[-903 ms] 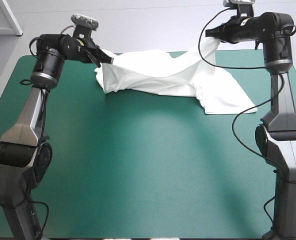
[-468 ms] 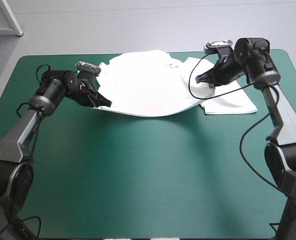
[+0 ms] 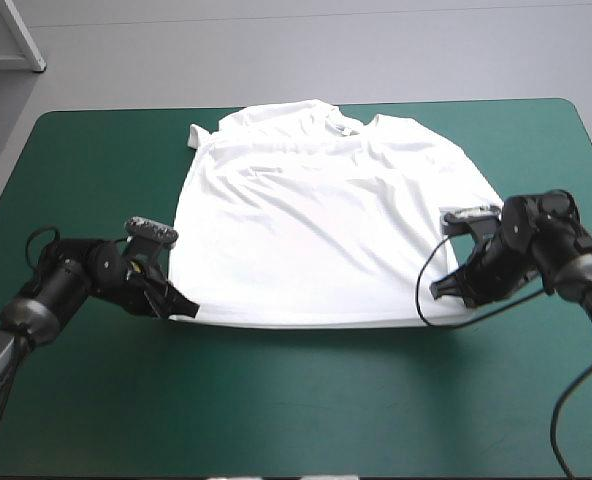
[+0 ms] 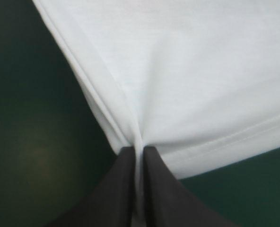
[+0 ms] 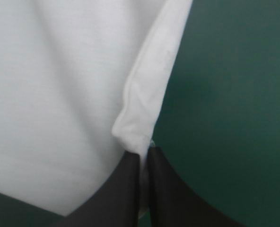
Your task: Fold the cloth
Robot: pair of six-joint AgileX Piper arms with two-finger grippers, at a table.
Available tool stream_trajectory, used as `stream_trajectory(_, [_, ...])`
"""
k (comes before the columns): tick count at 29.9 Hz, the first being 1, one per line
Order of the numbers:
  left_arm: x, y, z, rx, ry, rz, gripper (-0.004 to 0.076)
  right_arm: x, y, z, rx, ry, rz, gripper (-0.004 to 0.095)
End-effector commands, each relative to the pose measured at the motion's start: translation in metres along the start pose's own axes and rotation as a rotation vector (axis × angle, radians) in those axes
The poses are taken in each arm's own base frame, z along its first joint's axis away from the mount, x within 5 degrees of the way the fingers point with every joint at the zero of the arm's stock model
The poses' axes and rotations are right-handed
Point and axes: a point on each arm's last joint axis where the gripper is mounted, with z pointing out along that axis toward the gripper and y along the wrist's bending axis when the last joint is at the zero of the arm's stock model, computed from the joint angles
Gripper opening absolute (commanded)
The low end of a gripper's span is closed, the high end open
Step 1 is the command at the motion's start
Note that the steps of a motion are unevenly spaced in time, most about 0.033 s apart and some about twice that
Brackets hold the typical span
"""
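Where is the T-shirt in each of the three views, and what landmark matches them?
High view: the T-shirt lies spread flat, collar toward the table's far edge.
Left wrist view: white, ahead of the left gripper, one hem corner pinched in it.
Right wrist view: white, ahead of the right gripper, which pinches the side edge by the other corner.
Shared landmark: the near hem, a gripper by each end.

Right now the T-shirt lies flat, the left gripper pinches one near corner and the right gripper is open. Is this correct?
No: the right gripper is shut on the other near corner of the T-shirt, as the right wrist view shows. The rest holds.
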Motion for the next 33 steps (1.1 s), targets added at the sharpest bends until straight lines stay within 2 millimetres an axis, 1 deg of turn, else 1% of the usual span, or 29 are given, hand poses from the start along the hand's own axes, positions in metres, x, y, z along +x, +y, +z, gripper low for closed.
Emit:
stream_trajectory(1, [0.026,-0.012,-0.018,0.039,-0.042,-0.033,0.0019,0.041,0.002,-0.003,0.019,-0.012,0.003,-0.0017])
stream_trajectory(3, [0.042,-0.017,-0.019,0.061,-0.009,-0.055,0.0019,0.059,0.003,-0.001,0.019,0.008,0.008,-0.0017])
stream_trajectory(4, [0.053,-0.020,-0.019,0.074,0.018,-0.069,0.0019,0.072,0.004,0.000,0.017,0.027,0.016,-0.0017])
stream_trajectory(6, [0.067,-0.024,-0.019,0.097,0.076,-0.081,0.0019,0.089,0.006,0.000,0.013,0.063,0.018,-0.0017])
stream_trajectory(7, [0.076,-0.026,-0.019,0.106,0.111,-0.081,0.0019,0.100,0.007,0.000,0.014,0.055,0.026,-0.0017])
stream_trajectory(8, [0.083,-0.027,-0.020,0.115,0.142,-0.080,0.0019,0.106,0.007,-0.001,0.015,0.047,0.038,-0.0017])
stream_trajectory(11, [0.099,-0.031,-0.025,0.123,0.181,-0.072,0.0019,0.127,0.010,-0.005,0.010,0.002,0.051,-0.0017])
stream_trajectory(15, [0.113,-0.036,-0.040,0.127,0.180,-0.081,0.0019,0.150,0.016,-0.010,-0.021,-0.068,0.080,-0.0016])
stream_trajectory(20, [0.132,-0.036,-0.061,0.056,0.129,-0.094,0.0019,0.164,0.019,0.004,-0.058,-0.024,0.098,-0.0017])
stream_trajectory(22, [0.139,-0.036,-0.070,0.024,0.071,-0.088,0.0019,0.165,0.021,0.008,-0.078,-0.009,0.065,-0.0017])
stream_trajectory(25, [0.145,-0.038,-0.080,0.004,-0.025,-0.073,0.0025,0.165,0.022,0.008,-0.091,-0.020,0.035,-0.0013])
stream_trajectory(27, [0.146,-0.039,-0.082,0.007,-0.054,-0.073,0.0062,0.163,0.022,0.008,-0.090,-0.039,0.016,0.0028])
stream_trajectory(28, [0.146,-0.039,-0.083,0.010,-0.059,-0.074,0.0096,0.162,0.022,0.008,-0.089,-0.050,0.011,0.0073])
stream_trajectory(30, [0.147,-0.041,-0.083,0.023,-0.046,-0.077,0.0192,0.160,0.023,0.008,-0.094,-0.072,-0.002,0.0188])
stream_trajectory(31, [0.148,-0.041,-0.083,0.026,-0.036,-0.077,0.0265,0.159,0.023,0.008,-0.098,-0.078,0.000,0.0269])
stream_trajectory(33, [0.149,-0.043,-0.083,0.048,-0.028,-0.089,0.0440,0.159,0.024,0.008,-0.104,-0.088,-0.009,0.0423])
